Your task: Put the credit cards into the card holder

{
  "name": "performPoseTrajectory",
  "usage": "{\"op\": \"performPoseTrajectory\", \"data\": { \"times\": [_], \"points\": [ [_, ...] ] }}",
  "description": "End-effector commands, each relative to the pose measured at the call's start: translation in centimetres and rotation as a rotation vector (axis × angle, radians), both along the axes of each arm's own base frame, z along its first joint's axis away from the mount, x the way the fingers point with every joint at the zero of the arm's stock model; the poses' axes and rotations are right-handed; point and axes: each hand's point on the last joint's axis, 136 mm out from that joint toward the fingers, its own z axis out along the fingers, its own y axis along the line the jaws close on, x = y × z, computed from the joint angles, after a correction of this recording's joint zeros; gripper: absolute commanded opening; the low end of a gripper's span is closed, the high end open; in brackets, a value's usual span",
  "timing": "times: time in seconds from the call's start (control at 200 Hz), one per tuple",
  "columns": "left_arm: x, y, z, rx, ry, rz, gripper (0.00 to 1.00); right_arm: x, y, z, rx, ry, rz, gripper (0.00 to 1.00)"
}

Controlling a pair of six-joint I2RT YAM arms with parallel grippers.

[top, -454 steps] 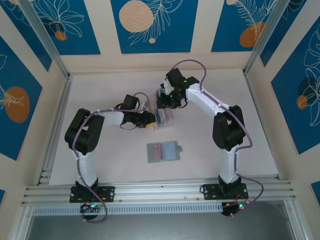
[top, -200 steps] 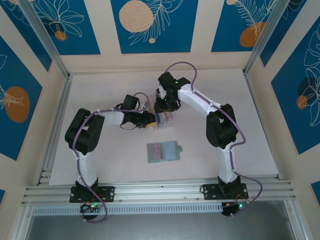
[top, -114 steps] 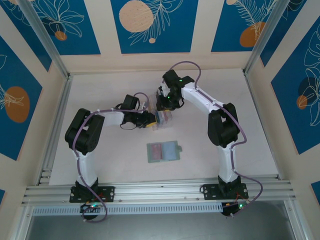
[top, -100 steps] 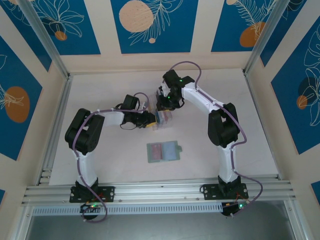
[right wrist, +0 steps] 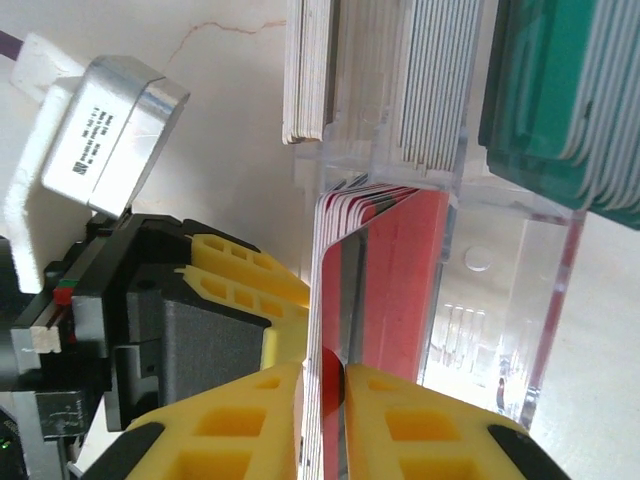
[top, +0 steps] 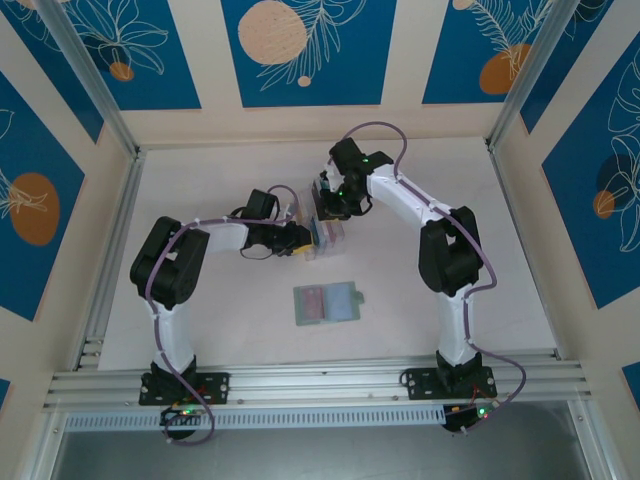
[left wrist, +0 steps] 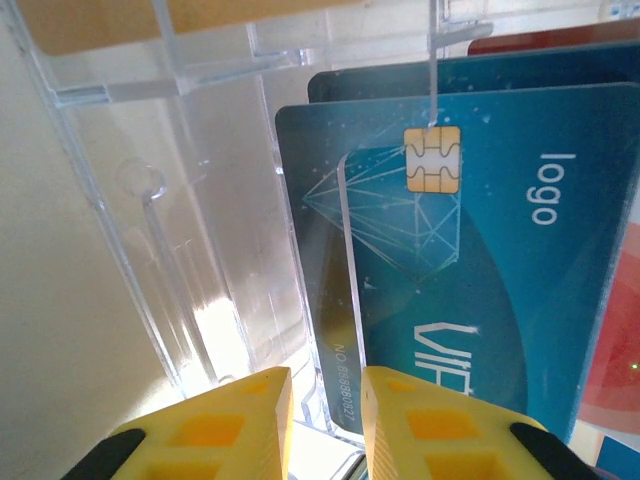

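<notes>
Right gripper (right wrist: 322,400) pinches a red card (right wrist: 390,270), lower edge hidden; left gripper (left wrist: 325,420): cannot tell.

From my console, the left arm (top: 172,330) and right arm (top: 400,203) are white links between black joint housings, each trailing a mauve cable (top: 375,124) and dotted with small green lights. The left pincer (left wrist: 325,425) and right pincer (right wrist: 322,425) have yellow, cut-out fingers (left wrist: 210,430).

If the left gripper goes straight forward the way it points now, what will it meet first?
Probably the clear plastic rack: its edge stands between the fingertips of the left gripper, with the teal card right behind. Depth is unclear, so the card might be touched first.
</notes>
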Motion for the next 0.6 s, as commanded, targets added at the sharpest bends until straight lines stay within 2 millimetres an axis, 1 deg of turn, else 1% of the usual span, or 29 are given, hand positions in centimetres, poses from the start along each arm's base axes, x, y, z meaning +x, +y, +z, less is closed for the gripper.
{"op": "performPoseTrajectory", "data": {
  "times": [0.0,0.385,0.595],
  "points": [
    [0.3,-0.5,0.0,-0.013,0.003,-0.006,0.24,-0.7,0.7,2.2,0.075,-0.008,0.016,0.18],
    [0.4,-0.5,0.2,-0.013,-0.001,-0.006,0.24,-0.6,0.5,2.3,0.078,-0.007,0.01,0.09],
    [0.2,-0.4,0.4,-0.01,-0.002,-0.004,0.24,-0.4,-0.3,2.5,0.045,-0.024,-0.009,0.05]
  ]
}}
